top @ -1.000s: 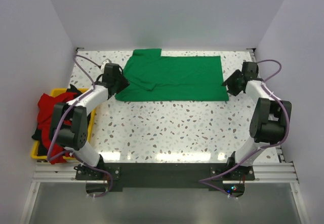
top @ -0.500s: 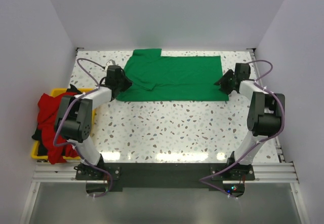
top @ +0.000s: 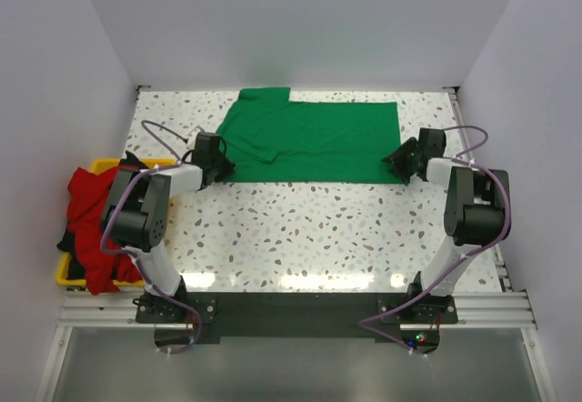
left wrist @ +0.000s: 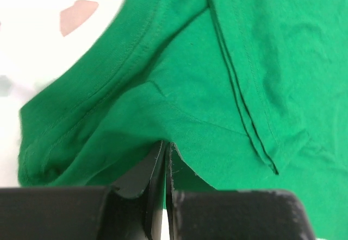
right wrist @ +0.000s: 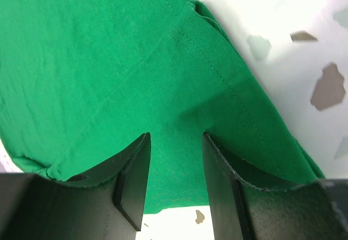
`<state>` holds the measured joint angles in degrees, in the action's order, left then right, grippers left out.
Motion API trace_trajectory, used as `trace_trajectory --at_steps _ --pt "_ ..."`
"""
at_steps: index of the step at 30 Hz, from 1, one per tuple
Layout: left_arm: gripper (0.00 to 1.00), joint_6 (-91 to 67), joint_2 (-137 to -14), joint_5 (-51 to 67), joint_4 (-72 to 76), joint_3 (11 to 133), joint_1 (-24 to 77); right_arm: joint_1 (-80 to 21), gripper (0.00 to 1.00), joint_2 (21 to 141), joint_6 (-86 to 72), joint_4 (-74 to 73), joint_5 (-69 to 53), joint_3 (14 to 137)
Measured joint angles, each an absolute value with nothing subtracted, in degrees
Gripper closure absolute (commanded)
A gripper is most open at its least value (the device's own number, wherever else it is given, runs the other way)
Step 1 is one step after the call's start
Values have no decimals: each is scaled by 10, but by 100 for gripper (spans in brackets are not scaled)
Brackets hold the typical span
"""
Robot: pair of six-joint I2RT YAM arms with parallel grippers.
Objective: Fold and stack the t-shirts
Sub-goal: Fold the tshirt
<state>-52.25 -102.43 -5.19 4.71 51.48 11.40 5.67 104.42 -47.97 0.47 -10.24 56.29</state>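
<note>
While green t-shirt lies spread, 0 are stacked.
We see left tool pinching its edge, right tool gaping over cloth.

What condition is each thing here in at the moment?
green shirt: spread flat on the table, one sleeve folded in.
left gripper: shut on the green shirt's near left edge.
right gripper: open, over the shirt near its right edge.
yellow bin: holding crumpled shirts.
red shirt: crumpled in the bin.
black shirt: crumpled, mostly hidden.
</note>
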Motion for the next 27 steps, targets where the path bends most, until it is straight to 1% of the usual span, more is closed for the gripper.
trace_trajectory --at_steps 9,17,27 --pt "94 -548 -969 -124 -23 481 114 57 53 991 -489 -4 -101 503" --pt "94 -549 -862 -163 -55 380 114 57 54 923 -488 -31 -102 433" --pt "94 -549 -715 -173 -79 262 114 58 55 824 -484 -53 -103 344"
